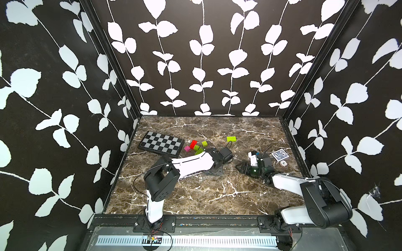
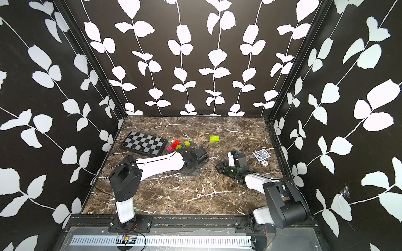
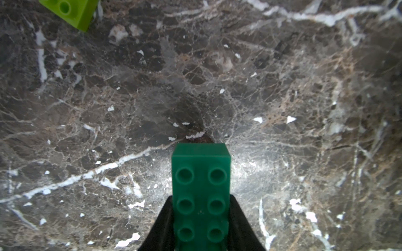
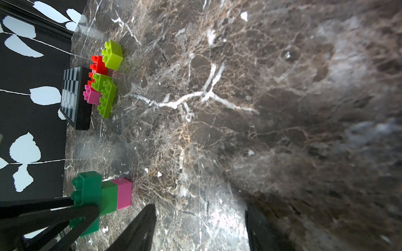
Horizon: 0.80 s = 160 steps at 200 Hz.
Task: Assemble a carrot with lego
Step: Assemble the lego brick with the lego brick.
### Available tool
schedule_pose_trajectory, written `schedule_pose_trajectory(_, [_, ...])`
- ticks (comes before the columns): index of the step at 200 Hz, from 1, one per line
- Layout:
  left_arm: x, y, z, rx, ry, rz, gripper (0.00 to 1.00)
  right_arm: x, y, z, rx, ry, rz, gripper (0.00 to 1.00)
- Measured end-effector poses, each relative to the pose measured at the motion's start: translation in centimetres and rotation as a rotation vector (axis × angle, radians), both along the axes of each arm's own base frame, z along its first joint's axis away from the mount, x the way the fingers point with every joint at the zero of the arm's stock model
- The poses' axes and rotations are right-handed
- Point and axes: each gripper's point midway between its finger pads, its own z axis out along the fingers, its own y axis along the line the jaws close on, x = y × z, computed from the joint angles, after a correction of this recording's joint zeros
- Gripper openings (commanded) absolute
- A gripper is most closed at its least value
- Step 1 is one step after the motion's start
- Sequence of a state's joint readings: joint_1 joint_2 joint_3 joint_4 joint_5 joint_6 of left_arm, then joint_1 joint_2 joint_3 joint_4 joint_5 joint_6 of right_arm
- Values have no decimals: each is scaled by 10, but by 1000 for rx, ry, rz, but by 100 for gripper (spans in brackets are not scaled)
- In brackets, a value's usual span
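At the left of the marble tabletop (image 1: 206, 195) lay the checkered board (image 1: 161, 143). Just beside its right edge sat the loose lego (image 1: 195, 146): a loose pink brick (image 1: 187, 148), a red-orange brick (image 1: 193, 144) and small lime bricks (image 1: 204, 143), bunched together, probably as a supply both arms could reach. Next came the left gripper (image 3: 201, 198), pointed down at the table with its fingers (image 3: 164, 219) closed tight on the long sides of a dark green brick (image 3: 201, 165). The right wrist view showed that brick as the top of the unfinished carrot (image 4: 102, 193), with a lighter green brick (image 4: 109, 197) under it and a pink base brick (image 4: 124, 193) lowest, on the table or just above it; I could not tell which. The hold looked meant to keep the stack upright, studs up, ready for another piece. Farther back a long lime brick (image 1: 231, 138) lay alone. The right gripper (image 4: 200, 217) hovered low near the stack, jaws about half apart and empty, likely free to fetch the next brick. At the far right lay a deck of playing cards (image 1: 280, 155), well apart from the bricks.
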<state>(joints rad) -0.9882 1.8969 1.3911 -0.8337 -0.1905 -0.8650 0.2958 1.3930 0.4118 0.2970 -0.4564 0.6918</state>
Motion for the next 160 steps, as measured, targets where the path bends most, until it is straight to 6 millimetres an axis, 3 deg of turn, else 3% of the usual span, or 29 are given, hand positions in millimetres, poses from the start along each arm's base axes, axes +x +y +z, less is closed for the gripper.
schedule_pose_trajectory(40, [6,-4,2,34,-2,-151,0,1,0,-1,-1,-2,1,66])
schedule_pose_trajectory(108, [17,-22,5,33,-52,-665,2,0,-2,-2,-29,-15,17,66])
schedule_pose_trajectory(137, [13,-32,6,-23,-36,-861,14,-2,-4,-1,-42,-10,19,66])
schedule_pose_trajectory(160, [13,-35,8,-52,-27,-975,30,-5,-7,0,-54,-6,15,66])
